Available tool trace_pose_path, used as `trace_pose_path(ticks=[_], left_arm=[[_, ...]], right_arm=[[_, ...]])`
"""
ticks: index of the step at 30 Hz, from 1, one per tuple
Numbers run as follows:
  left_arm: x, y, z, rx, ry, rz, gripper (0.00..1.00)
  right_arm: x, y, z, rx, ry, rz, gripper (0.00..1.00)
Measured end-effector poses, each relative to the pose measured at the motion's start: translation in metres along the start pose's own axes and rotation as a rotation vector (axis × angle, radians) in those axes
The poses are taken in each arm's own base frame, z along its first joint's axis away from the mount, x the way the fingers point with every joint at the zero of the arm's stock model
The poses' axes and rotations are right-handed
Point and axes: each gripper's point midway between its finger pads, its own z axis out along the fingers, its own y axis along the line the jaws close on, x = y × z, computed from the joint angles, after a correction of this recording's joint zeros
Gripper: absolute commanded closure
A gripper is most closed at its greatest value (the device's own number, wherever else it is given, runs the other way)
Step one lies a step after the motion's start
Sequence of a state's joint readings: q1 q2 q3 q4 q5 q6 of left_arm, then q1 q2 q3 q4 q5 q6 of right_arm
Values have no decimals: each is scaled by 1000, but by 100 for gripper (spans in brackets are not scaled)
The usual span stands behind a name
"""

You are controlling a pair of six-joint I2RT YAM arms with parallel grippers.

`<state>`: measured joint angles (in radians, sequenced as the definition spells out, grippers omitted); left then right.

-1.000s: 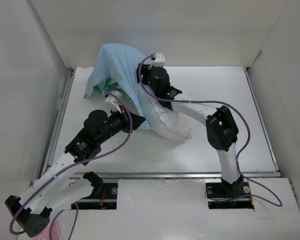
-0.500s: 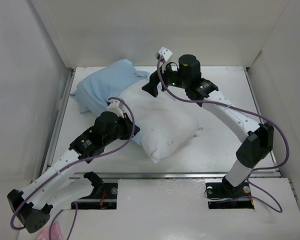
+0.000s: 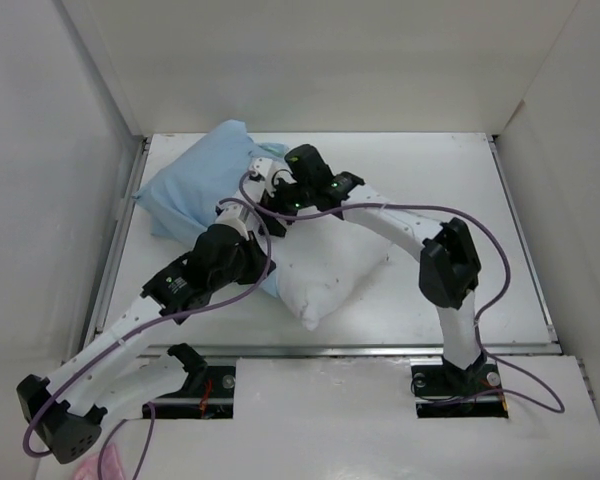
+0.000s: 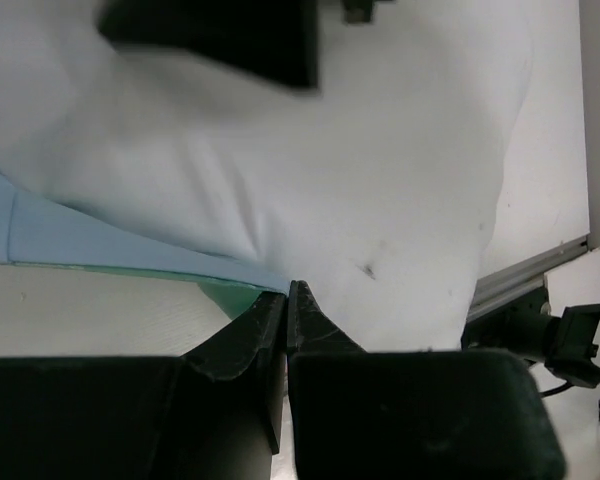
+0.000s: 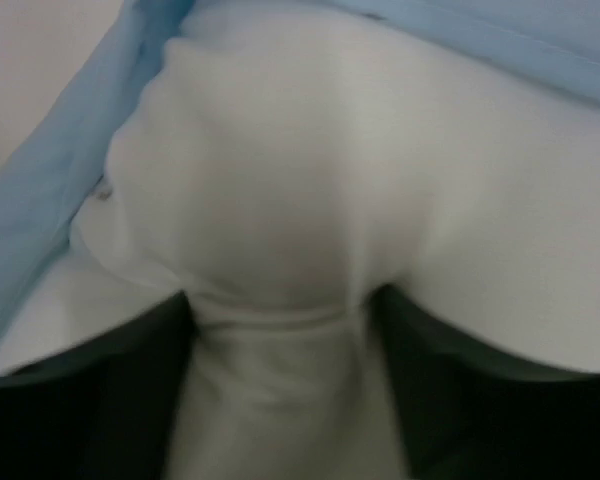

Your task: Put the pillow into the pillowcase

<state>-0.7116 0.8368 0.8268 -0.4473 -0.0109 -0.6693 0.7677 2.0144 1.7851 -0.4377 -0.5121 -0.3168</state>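
The white pillow (image 3: 332, 262) lies slantwise on the table, its far-left end inside the light blue pillowcase (image 3: 192, 185). My left gripper (image 3: 248, 222) is at the near edge of the case's mouth. In the left wrist view my left gripper (image 4: 288, 290) is shut, with the blue and teal hem of the pillowcase (image 4: 90, 240) pinched at its tips under the pillow (image 4: 340, 150). My right gripper (image 3: 268, 196) points left at the mouth. In the right wrist view my right gripper (image 5: 280, 300) is open wide, pressed into the pillow (image 5: 280, 150), which bulges between the fingers, with the pillowcase (image 5: 65, 210) around it.
White walls close in the table (image 3: 450, 200) on the left, back and right. A metal rail (image 3: 380, 350) runs along the front edge by the arm bases. A pink scrap (image 3: 110, 463) lies at the bottom left. Purple cables loop off both arms.
The right gripper held the pillowcase raised over the pillow, let it go, opened, swung away and came back to press into the pillow. The case now lies flat. The left gripper stayed shut.
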Motion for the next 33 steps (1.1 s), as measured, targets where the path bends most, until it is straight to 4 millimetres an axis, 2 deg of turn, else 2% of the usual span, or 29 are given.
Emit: trace_pose_path(ticks=[1, 2, 5, 8, 10, 13, 16, 18, 21, 25, 26, 28, 29, 30, 31, 32, 33], left_arm=[[1, 1, 1, -4, 3, 2, 100], [1, 1, 2, -6, 5, 7, 100], [1, -1, 3, 8, 11, 19, 100], [3, -11, 2, 66, 31, 45, 100], [4, -25, 1, 141, 49, 69, 100], [8, -54, -6, 286, 85, 104, 100], [12, -89, -21, 451, 127, 144, 100], [15, -105, -30, 534, 144, 170, 100], [15, -123, -42, 630, 156, 196, 100], [15, -131, -51, 688, 160, 210, 100], [15, -132, -51, 688, 160, 211, 93], [17, -132, -55, 688, 180, 208, 65], [18, -134, -58, 693, 188, 210, 56], [19, -138, -62, 693, 199, 208, 37], [18, -140, -65, 682, 200, 208, 10], [13, -140, -65, 655, 190, 206, 0], [6, -139, -63, 612, 175, 191, 0]], right_arm=[[-5, -5, 8, 8, -10, -2, 83], [-9, -14, 16, 45, -17, 17, 100], [-16, -46, 31, 214, -64, 143, 100], [-30, -76, 23, 395, -148, 287, 100], [-43, -100, 1, 547, -234, 373, 100], [-56, -138, -45, 790, -350, 463, 100], [-59, -165, -84, 982, -428, 526, 100], [-55, -178, -103, 1090, -457, 559, 100], [-50, -186, -121, 1210, -482, 592, 100], [-44, -181, -121, 1260, -496, 619, 100], [-40, -179, -118, 1262, -493, 622, 100], [-25, -170, -106, 1236, -478, 624, 100], [-16, -163, -98, 1206, -465, 625, 100], [-7, -155, -88, 1155, -452, 621, 96], [-2, -147, -80, 1096, -450, 615, 83], [1, -136, -75, 1030, -457, 605, 73], [2, -123, -74, 963, -463, 591, 65]])
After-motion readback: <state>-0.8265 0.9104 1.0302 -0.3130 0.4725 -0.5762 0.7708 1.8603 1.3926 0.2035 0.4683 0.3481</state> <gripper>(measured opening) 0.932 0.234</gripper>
